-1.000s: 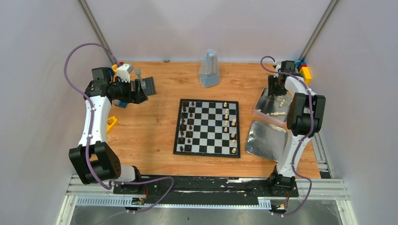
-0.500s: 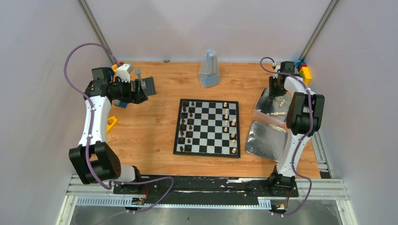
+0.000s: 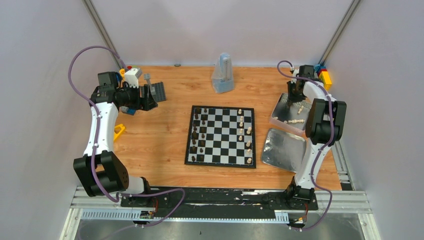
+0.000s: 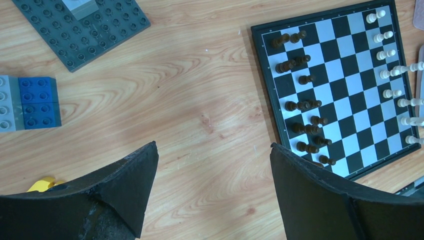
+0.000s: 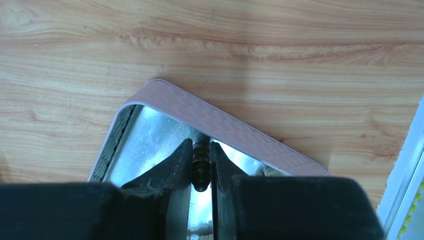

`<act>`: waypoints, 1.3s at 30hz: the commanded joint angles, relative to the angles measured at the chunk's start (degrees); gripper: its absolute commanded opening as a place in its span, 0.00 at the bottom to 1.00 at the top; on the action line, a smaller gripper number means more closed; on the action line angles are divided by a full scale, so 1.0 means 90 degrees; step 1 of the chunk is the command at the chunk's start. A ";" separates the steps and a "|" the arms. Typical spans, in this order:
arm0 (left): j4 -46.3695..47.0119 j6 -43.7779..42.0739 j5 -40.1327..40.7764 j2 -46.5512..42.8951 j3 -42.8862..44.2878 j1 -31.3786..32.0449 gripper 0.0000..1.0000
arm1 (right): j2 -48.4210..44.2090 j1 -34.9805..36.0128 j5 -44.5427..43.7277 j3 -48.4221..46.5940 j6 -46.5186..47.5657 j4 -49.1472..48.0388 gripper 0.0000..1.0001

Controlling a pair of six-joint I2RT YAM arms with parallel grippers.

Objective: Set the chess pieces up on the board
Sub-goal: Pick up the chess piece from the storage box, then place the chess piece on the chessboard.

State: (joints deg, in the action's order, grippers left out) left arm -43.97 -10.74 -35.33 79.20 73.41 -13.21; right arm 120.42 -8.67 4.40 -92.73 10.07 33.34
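Right gripper [image 5: 200,145] clamped on a dark piece [image 5: 200,172] inside the tray [image 5: 215,117]; left gripper [image 4: 215,195] spread wide, holding nothing.
From above, the tray sits at 2 o'clock from the board [image 3: 222,137], with a few cream pieces [image 3: 295,121] lying in it. On the board, dark pieces [image 3: 198,135] stand along the 9 o'clock side and pale pieces [image 3: 245,135] along the 3 o'clock side. The left gripper hangs over the table [image 3: 160,145] at 10 o'clock from the board, near a grey studded plate [image 4: 80,27].
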 commanded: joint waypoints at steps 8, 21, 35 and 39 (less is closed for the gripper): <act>0.0037 -0.0031 0.0103 -0.0053 0.0053 -0.0041 0.91 | -0.1712 0.0576 0.0408 0.0215 0.0302 0.0292 0.00; 0.0050 0.0013 0.0414 -0.0062 0.0096 -0.0046 0.92 | -0.2182 0.3243 0.0780 -0.0574 0.0873 0.0885 0.00; 0.0085 0.0128 0.1022 -0.0229 0.0074 -0.0163 0.94 | 0.0284 0.5827 0.0811 -0.3488 0.1427 0.1690 0.00; 0.0090 0.0101 0.1020 -0.0305 0.0029 -0.0209 0.94 | 0.0789 0.6026 0.0775 -0.3855 0.1430 0.1748 0.00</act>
State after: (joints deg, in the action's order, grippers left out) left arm -43.94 -10.48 -26.48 79.13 73.41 -14.20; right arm 124.79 44.75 11.62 -122.80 21.76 47.33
